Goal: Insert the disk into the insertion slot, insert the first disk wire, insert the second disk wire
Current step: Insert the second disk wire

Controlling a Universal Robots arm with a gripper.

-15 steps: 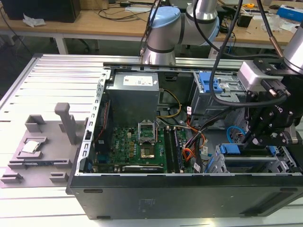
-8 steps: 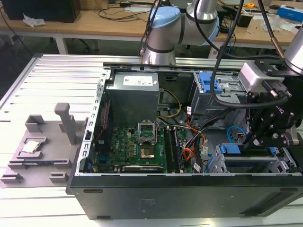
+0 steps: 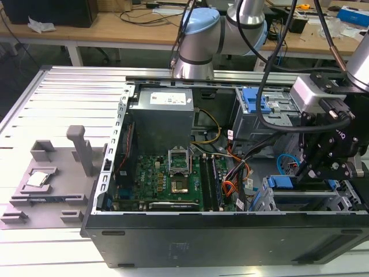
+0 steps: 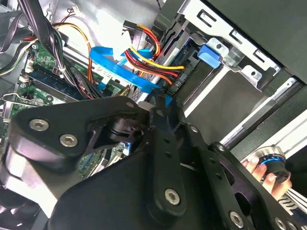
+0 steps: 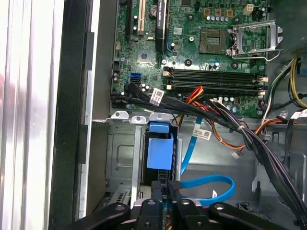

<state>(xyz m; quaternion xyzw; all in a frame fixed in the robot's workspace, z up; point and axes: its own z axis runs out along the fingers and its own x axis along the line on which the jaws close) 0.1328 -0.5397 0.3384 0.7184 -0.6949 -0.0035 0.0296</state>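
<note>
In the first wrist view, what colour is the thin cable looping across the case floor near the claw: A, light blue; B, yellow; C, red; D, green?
A: the thin cable curling in a loop just beside the claw is light blue, lying on the grey case floor.

The motherboard is showing green with black memory slots. A light-blue cable is curling over the grey case floor, beside a bright blue plastic carrier in a grey metal cage. A red, orange and black wire bundle is lying near it. The gripper is looking matte black, and the power supply grey.
</note>
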